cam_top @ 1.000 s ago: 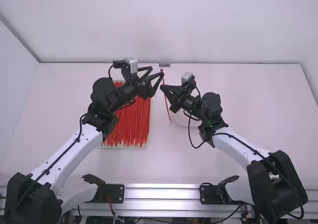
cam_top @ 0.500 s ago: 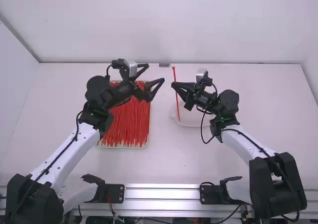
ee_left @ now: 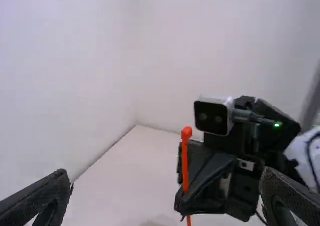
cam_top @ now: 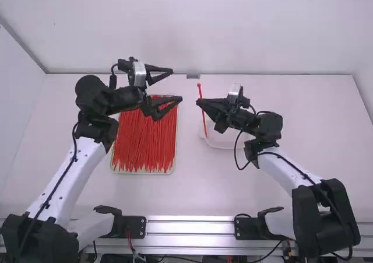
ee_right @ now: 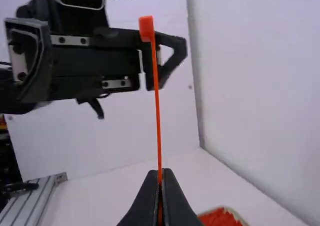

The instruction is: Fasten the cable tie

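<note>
A single red cable tie (cam_top: 201, 108) stands nearly upright, head at the top, with my right gripper (cam_top: 204, 107) shut on its upper half. In the right wrist view the tie (ee_right: 155, 100) rises straight out of the closed fingers (ee_right: 150, 198). My left gripper (cam_top: 170, 86) hangs open over the far end of the tray, a short way left of the tie and not touching it. In the left wrist view its two fingers (ee_left: 42, 198) are spread wide, with the tie (ee_left: 186, 158) and the right gripper (ee_left: 215, 191) ahead of them.
A beige tray (cam_top: 145, 171) packed with a great many red cable ties (cam_top: 145, 137) lies left of centre under the left arm. A clear round dish (cam_top: 224, 143) sits on the table below the right gripper. White walls bound the table at the back and left.
My left gripper has drawn back to the left, away from the tie's head. The right gripper has carried the tie slightly rightward and holds it upright.
</note>
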You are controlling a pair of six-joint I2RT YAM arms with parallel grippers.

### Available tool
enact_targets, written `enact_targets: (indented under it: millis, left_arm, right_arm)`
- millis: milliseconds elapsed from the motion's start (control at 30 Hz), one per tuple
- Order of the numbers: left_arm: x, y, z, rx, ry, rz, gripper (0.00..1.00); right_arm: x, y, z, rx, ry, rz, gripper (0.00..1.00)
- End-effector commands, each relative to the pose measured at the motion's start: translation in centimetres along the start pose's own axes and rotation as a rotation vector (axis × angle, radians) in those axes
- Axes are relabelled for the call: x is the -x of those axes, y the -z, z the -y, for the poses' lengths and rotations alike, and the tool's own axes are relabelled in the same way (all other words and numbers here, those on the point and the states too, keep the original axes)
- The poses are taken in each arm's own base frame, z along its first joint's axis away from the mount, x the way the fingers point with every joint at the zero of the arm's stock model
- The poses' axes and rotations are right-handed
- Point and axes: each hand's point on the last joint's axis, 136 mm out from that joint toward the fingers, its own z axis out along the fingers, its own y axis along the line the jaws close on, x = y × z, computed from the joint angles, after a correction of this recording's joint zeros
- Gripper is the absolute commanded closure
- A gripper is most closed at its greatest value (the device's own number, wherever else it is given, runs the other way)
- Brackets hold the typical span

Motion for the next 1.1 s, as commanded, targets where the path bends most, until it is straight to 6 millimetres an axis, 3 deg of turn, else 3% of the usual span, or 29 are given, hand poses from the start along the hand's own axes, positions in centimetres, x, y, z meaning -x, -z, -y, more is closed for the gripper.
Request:
enact_targets:
  millis: [0, 133, 500, 867, 967, 1067]
  left_arm:
    - [1.1, -0.3, 1.4, -0.123, -0.027, -0.017, 0.01]
    - [1.7, -0.8, 1.6, -0.216, -0.017, -0.040, 0.01]
    - [1.3, -5.1, 1.2, -0.350, 0.064, -0.065, 0.01]
    - [2.0, -6.5, 2.1, -0.397, 0.049, -0.058, 0.17]
    - [2.0, -6.6, 2.0, -0.396, 0.051, -0.058, 0.31]
    - [1.9, -6.6, 2.1, -0.397, 0.057, -0.061, 0.36]
  right_arm:
    - [1.6, -0.4, -0.5, 0.025, 0.025, 0.036, 1.00]
    - [2.9, 0.0, -0.3, 0.010, 0.006, 0.080, 1.00]
    - [4.5, 0.1, 0.7, -0.056, -0.073, 0.165, 1.00]
    - [4.7, -0.1, 0.1, -0.033, -0.060, 0.171, 1.00]
    - [4.6, -0.2, 0.0, -0.028, -0.060, 0.168, 1.00]
    - [4.6, -0.4, -0.3, -0.023, -0.058, 0.171, 1.00]
